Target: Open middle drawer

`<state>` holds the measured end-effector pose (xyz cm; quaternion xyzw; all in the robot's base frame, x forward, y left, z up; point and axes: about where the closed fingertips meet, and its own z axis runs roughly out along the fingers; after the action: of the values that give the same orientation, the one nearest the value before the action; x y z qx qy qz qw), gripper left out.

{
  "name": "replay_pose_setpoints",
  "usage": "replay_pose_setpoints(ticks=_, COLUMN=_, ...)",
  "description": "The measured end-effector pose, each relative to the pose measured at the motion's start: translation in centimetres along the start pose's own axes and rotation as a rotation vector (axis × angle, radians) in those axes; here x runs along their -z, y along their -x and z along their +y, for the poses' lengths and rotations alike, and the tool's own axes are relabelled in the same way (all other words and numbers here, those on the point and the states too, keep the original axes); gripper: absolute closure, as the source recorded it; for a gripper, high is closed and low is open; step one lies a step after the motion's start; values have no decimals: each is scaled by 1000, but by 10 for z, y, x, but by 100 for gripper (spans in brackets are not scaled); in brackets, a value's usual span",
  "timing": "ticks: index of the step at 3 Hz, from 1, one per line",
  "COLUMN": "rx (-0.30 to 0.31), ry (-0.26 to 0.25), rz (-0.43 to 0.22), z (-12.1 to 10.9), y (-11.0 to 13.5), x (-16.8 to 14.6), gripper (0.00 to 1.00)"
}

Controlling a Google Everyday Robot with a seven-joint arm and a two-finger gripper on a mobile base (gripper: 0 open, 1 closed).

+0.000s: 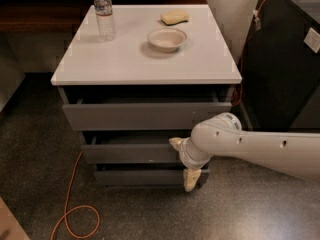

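Observation:
The grey cabinet has three flat drawer fronts. The middle drawer (130,153) is the mid-sized dark-grey front between the wide top drawer (145,116) and the narrow bottom drawer (140,176). A dark gap shows above its upper edge. My gripper (183,161) is at the right end of the middle drawer's front. One cream finger (176,143) is at the front's upper edge. The other is lower, in front of the bottom drawer. The fingers stand apart. My white arm (250,146) reaches in from the right.
The white cabinet top (120,59) carries a water bottle (104,13), a white bowl (166,38) and a yellow sponge (175,17). An orange cable (70,204) loops on the floor at the front left. A black unit (285,59) stands at the right.

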<state>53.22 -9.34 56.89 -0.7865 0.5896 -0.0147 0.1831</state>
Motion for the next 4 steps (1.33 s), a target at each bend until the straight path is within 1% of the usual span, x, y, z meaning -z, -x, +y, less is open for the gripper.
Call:
replay_pose_setpoints(ticks=1, rx=34, ry=-16, rz=-37, z=0, y=-5, x=-35, gripper=0)
replay_pose_setpoints(ticks=2, rx=35, ry=-50, rz=-60, z=-8, y=-15, x=-66, gripper=0)
replay_pose_setpoints(ticks=3, rx=6, ry=-92, rz=-65, z=-28, y=-33, x=-105, gripper=0)
replay_pose_setpoints(ticks=4, rx=-21, ry=-108, rz=-61, z=-39, y=-45, x=-123, gripper=0)
